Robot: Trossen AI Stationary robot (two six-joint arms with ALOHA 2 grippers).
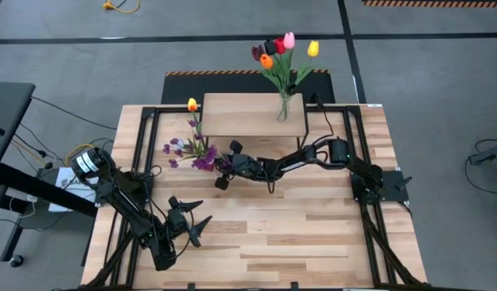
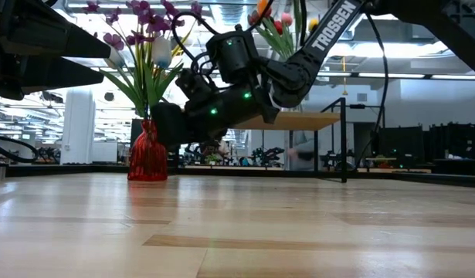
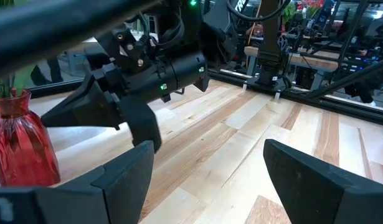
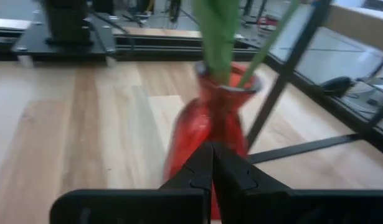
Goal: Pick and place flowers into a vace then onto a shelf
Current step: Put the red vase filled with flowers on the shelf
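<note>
Standing on the table at 10 o'clock from centre, the red vase (image 2: 147, 157) holds purple sprigs (image 1: 191, 151) and 1 yellow tulip (image 1: 192, 104). A 2nd bunch (image 1: 280, 50) in a clear vase (image 1: 284, 107) already sits on the shelf (image 1: 240, 113) at 12 o'clock. Red vase not yet shelved. Right gripper (image 4: 213, 163) just beside it, fingers pressed together, empty. Left gripper (image 3: 207, 180) spread wide at 7 o'clock, idle.

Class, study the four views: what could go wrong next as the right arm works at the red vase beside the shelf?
1. The right gripper is shut just in front of the red vase. Pushing on could tip it, since its tall flowers probably make it top-heavy.
2. The shelf has a leg close beside the vase, so a lift could snag the flowers on the plank.
</note>
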